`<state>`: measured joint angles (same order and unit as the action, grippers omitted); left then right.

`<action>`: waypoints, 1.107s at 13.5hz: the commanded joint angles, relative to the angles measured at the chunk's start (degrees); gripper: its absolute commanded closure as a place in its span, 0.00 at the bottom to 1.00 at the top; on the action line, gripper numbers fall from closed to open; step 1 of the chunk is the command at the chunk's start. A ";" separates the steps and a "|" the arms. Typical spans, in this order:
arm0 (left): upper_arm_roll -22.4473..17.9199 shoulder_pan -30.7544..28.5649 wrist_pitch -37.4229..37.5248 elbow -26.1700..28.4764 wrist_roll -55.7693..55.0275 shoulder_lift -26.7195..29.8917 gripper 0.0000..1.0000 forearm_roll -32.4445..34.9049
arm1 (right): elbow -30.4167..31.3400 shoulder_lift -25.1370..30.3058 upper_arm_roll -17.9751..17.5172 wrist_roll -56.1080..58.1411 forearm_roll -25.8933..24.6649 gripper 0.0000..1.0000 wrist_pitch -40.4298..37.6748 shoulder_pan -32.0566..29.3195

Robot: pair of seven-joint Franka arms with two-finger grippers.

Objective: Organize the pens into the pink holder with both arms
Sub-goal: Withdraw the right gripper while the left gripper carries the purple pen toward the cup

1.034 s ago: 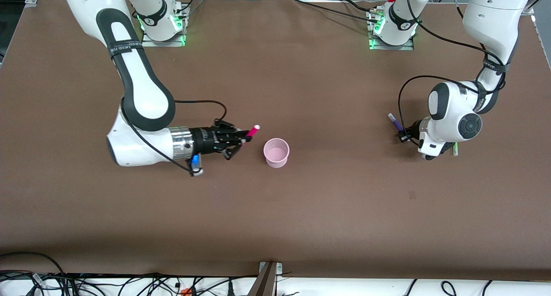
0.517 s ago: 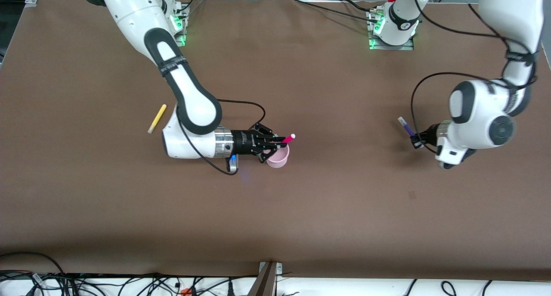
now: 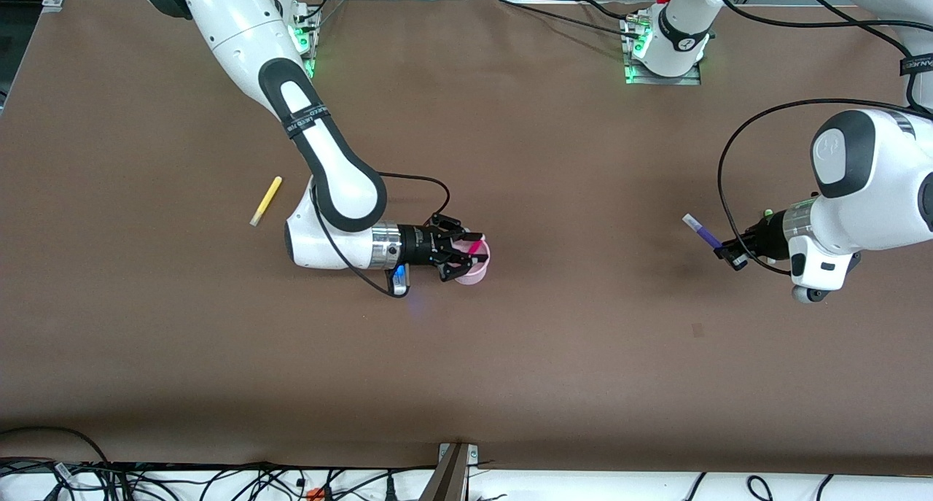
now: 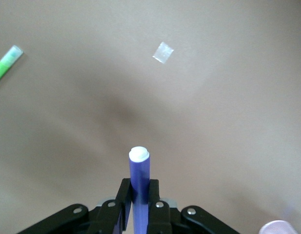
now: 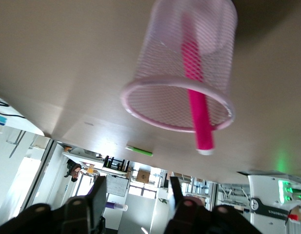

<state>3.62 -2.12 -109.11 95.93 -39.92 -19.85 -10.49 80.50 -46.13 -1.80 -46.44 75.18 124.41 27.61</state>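
The pink holder (image 3: 475, 270) stands mid-table, and the magenta pen (image 3: 477, 249) leans inside it with its end above the rim. My right gripper (image 3: 461, 251) hovers open and empty just above the holder's rim. The right wrist view shows the holder (image 5: 160, 73) with the magenta pen (image 5: 196, 105) in it, and my gripper (image 5: 136, 200) apart from both. My left gripper (image 3: 729, 254) is shut on the purple pen (image 3: 698, 230), held over the table at the left arm's end. The left wrist view shows that gripper (image 4: 139, 195) and pen (image 4: 139, 168). The yellow pen (image 3: 266, 200) lies toward the right arm's end. The green pen (image 4: 6, 63) lies on the table.
In the front view only a tip of the green pen (image 3: 767, 213) shows past the left arm. A small pale tape scrap (image 4: 163, 52) lies on the brown table. Cables run along the table's edge nearest the front camera (image 3: 219, 479).
My right gripper carried the magenta pen over the holder and opened; the pen now stands in the holder. My left gripper rose with the purple pen and shifted toward the left arm's end.
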 commanded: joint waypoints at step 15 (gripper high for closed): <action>3.50 26.19 -16.74 -16.47 -73.33 -13.36 1.00 20.13 | 10.82 38.72 22.54 39.67 -62.95 0.00 -29.03 -1.69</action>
<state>8.16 21.48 -125.49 83.72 -107.16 -29.94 4.74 85.27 -14.53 20.43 -8.88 15.60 96.41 25.28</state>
